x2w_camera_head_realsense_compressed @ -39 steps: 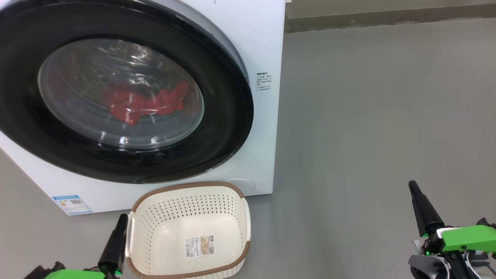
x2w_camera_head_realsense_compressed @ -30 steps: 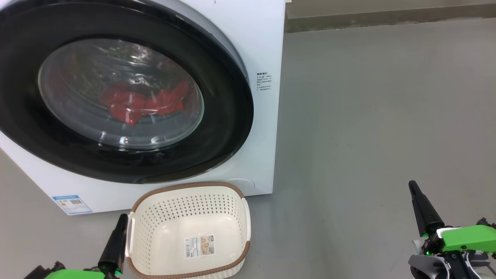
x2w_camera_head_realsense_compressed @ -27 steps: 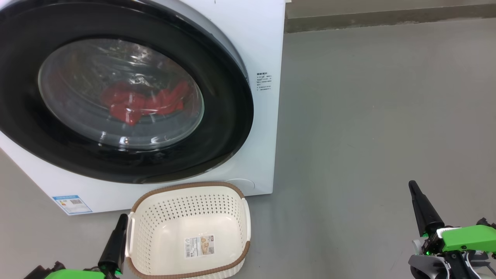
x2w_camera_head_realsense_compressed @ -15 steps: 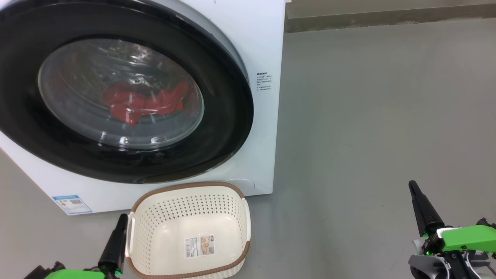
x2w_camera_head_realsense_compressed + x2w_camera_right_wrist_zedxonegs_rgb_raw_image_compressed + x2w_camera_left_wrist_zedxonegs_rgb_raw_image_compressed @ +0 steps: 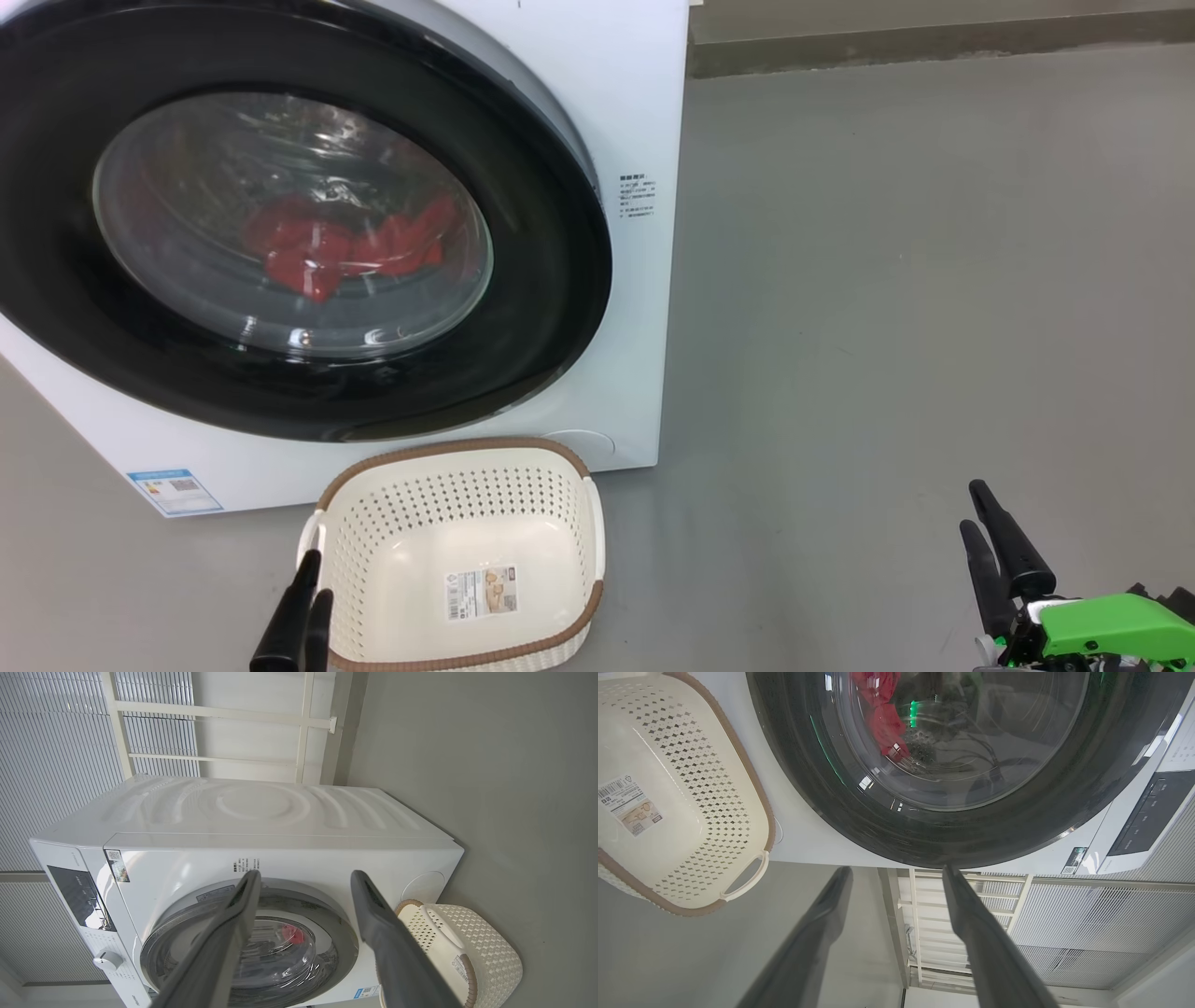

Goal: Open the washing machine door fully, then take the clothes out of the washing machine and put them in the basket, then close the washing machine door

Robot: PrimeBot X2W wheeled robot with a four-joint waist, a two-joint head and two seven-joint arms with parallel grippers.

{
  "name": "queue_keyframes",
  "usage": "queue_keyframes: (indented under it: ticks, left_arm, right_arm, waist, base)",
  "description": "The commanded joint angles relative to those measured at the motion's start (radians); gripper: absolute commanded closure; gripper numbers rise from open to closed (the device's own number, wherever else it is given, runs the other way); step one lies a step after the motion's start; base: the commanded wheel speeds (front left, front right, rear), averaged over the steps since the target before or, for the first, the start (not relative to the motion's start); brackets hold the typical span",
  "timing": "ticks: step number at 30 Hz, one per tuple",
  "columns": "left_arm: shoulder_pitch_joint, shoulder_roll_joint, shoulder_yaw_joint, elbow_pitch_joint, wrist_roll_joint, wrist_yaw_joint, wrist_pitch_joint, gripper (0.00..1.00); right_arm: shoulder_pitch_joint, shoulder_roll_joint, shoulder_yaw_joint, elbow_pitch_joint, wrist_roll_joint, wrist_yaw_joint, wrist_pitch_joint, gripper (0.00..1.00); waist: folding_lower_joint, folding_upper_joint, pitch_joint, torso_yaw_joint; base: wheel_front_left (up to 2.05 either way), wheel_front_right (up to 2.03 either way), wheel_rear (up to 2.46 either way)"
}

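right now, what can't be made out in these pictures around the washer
- The washing machine door, head view: left and top cut off by the frame's edge.
- The clothes, head view: glare on the door's glass blurs them; how many, unclear.
- The basket's paper label, head view: print too small to read.
- Black print on the washing machine, head view: too small to read.

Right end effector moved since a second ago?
Yes. The right end effector dropped: tips now below the brown far rim of the cream perforated basket, fingers parted.
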Motion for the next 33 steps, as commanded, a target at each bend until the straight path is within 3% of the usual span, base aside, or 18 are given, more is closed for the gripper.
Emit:
queue_keyframes:
  ticks: [1, 5, 17, 33]
  left_arm:
    - [-0.020, 0.011, 0.001, -0.034, 0.012, -0.001, -0.008, 0.00]
    - [-0.014, 0.012, -0.002, -0.042, 0.038, -0.001, -0.020, 0.00]
    - [-0.008, 0.014, 0.000, -0.062, 0.214, -0.002, -0.055, 0.00]
    - [0.005, 0.016, -0.028, -0.105, 0.456, 0.039, -0.102, 0.00]
  right_arm:
    - [-0.025, -0.014, 0.004, -0.031, -0.014, 0.000, -0.007, 0.00]
    - [-0.020, -0.020, 0.015, -0.033, -0.044, 0.000, -0.020, 0.00]
    - [-0.007, -0.032, 0.033, -0.047, -0.197, 0.000, -0.055, 0.00]
    - [0.008, -0.047, 0.058, -0.065, -0.383, 0.000, -0.102, 0.00]
  waist:
    - [0.0020, -0.0001, -0.001, 0.001]
    - [0.0000, -0.0001, 0.002, 0.002]
    - [-0.0002, -0.0001, 0.009, 0.009]
    - [-0.0002, -0.0001, 0.017, 0.019]
  base:
    - [0.00, 0.00, 0.00]
    - [0.00, 0.00, 0.00]
    - [0.00, 0.00, 0.00]
    - [0.00, 0.00, 0.00]
